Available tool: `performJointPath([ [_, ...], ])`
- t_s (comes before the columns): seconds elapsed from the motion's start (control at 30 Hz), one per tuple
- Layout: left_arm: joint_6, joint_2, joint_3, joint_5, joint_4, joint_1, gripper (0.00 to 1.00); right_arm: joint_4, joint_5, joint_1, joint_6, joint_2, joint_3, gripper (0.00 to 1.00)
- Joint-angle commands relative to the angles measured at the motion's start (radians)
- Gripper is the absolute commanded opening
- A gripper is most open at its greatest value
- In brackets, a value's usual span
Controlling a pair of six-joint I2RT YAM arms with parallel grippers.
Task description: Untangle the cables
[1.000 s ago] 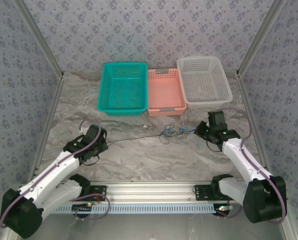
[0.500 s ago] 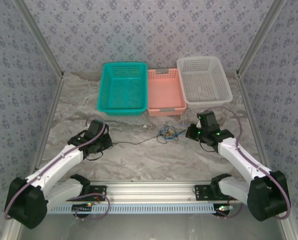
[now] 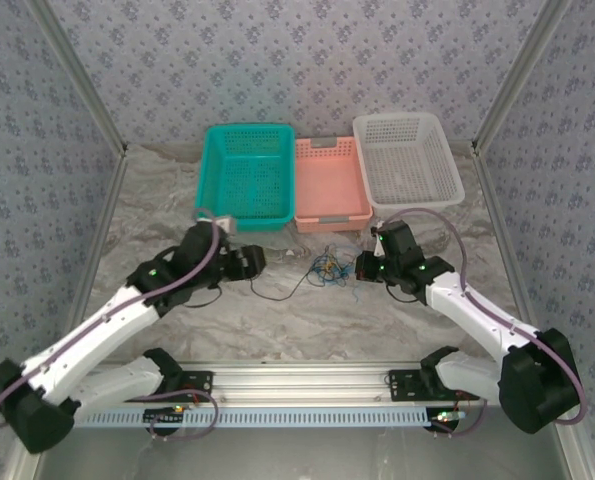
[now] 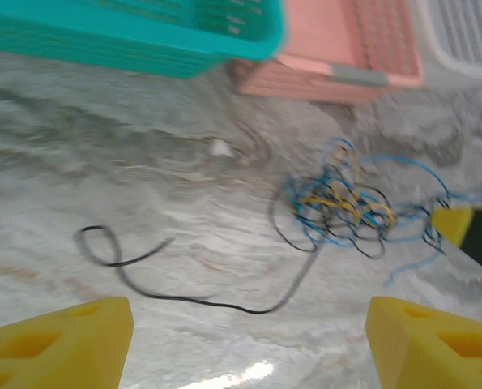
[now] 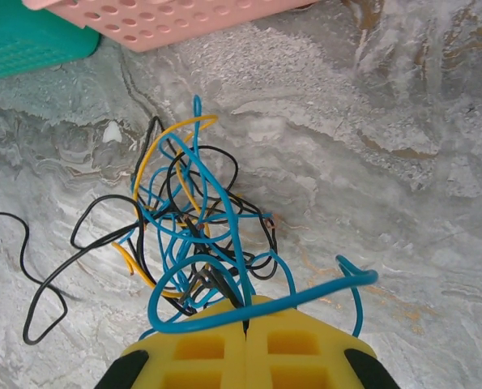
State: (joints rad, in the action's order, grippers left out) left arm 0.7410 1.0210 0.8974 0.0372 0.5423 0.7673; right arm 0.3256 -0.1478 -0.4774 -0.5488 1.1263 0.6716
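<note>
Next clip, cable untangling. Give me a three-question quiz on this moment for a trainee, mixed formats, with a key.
1. True or false: the left end effector is clamped on the black cable.
2. Which colour is absent from the tangle of cables? A blue, B red, C yellow.
3. What is the shut right end effector gripping?

Key
1. False: its jaws stand open and the black cable lies loose on the table.
2. B.
3. Blue strands of the tangle.
</note>
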Motion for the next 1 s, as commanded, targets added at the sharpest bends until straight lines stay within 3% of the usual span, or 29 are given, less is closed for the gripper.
performJointPath([
  [0.0,-0.088,0.21,0.098,0.009,-0.065,0.108,0.76,0.024,-0.016,-0.022,0.024,-0.005,0.031,0.0],
  [0.2,-0.17,0.592,0.32,0.068,-0.051,0.195,0.77,0.026,-0.021,-0.027,0.023,-0.024,0.008,0.0],
  [0.4,-0.177,0.797,0.39,0.186,-0.068,0.224,0.74,-0.008,-0.048,-0.027,0.012,-0.028,-0.026,0.0],
  [0.47,-0.168,0.83,0.399,0.239,-0.075,0.221,0.63,-0.013,-0.046,-0.025,0.01,-0.028,-0.038,0.0],
  [0.5,-0.165,0.843,0.401,0.253,-0.081,0.218,0.53,-0.014,-0.044,-0.024,0.009,-0.029,-0.043,0.0],
  [0.53,-0.157,0.856,0.402,0.274,-0.08,0.215,0.36,-0.012,-0.041,-0.02,0.008,-0.032,-0.046,0.0],
  [0.57,-0.146,0.862,0.401,0.296,-0.076,0.213,0.14,-0.006,-0.034,-0.012,0.007,-0.038,-0.047,0.0],
  [0.6,-0.131,0.859,0.396,0.324,-0.064,0.211,0.0,0.005,-0.028,-0.003,0.007,-0.044,-0.048,0.0],
  [0.73,-0.066,0.746,0.294,0.414,-0.054,0.19,0.0,0.084,0.002,0.078,0.016,-0.087,-0.042,0.0],
  [0.97,-0.033,0.466,0.083,0.298,-0.113,0.082,0.0,0.148,-0.053,0.258,0.04,-0.125,-0.012,0.0],
])
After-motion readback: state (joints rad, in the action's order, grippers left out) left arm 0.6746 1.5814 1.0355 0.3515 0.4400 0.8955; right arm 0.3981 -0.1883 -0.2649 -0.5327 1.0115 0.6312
